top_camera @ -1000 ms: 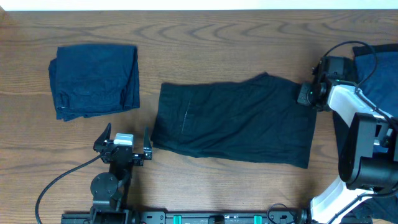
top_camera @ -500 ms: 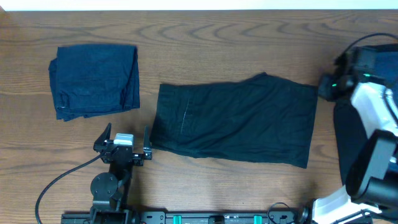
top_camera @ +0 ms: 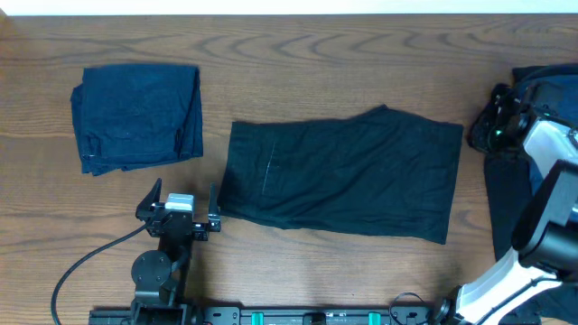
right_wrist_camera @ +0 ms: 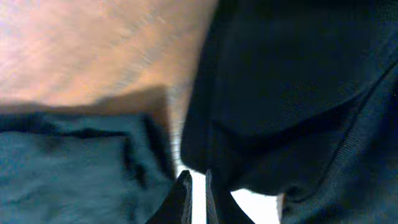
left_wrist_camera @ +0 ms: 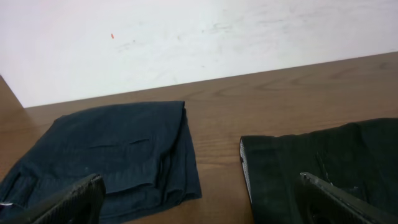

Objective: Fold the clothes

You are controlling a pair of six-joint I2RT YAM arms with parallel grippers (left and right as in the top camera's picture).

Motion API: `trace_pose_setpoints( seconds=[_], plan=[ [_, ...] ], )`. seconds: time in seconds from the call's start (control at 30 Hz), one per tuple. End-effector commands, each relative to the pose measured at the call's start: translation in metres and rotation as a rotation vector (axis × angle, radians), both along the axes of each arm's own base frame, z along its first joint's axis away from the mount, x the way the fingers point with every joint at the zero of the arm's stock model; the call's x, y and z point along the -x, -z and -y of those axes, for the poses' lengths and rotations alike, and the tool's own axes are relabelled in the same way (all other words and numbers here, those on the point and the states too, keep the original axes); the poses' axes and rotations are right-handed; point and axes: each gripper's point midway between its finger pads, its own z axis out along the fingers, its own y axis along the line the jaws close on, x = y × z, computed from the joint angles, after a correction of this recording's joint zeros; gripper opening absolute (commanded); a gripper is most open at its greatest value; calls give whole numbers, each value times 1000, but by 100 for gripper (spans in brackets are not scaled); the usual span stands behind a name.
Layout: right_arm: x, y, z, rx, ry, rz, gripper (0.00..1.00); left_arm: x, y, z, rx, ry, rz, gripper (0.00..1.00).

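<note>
Centre of table [top_camera: 361, 54]: black shorts [top_camera: 339, 171] spread flat, long side running left to right, far edge slightly humped. In the left wrist view a pale strip [left_wrist_camera: 244, 168] shows along their left end.

Far left: navy garment [top_camera: 135, 116], folded, well apart from the black shorts.

Near left: left gripper [top_camera: 181, 204] has its jaws wide apart and nothing between them. 1 fingertip looks just beside the shorts' near-left corner from overhead; contact cannot be told.

Right end: right gripper [right_wrist_camera: 195, 182] is near the shorts' far-right corner, at the edge of a dark pile [top_camera: 546, 86]. Its 2 fingers are drawn almost together, only a thin slit between, and no cloth shows pinched there. The right wrist view is blurred: dark cloth all round, wood beyond.
</note>
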Motion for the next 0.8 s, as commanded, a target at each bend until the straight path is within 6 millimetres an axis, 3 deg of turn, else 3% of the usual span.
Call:
trace_pose_setpoints(
  seconds=[0.0,0.1,0.3,0.47,0.57,0.67,0.77],
  plan=[
    [21,28,30,96,45,-116,2,1,16,-1,-9,-5,-49,98],
    [41,41,50,141,121,-200,1,1,15,-1,-9,-5,-48,98],
    [67,40,88,127,318,-233,2,1,16,-1,-9,-5,-49,98],
    [59,37,89,-5,343,-148,15,1,15,-1,-9,-5,-48,98],
    [49,32,83,-70,324,-94,32,1,16,-1,-9,-5,-49,98],
    [38,20,70,-123,236,-46,40,1,16,-1,-9,-5,-49,98],
    [29,-4,59,-162,195,-3,48,1,15,-1,-9,-5,-48,98]
  ],
)
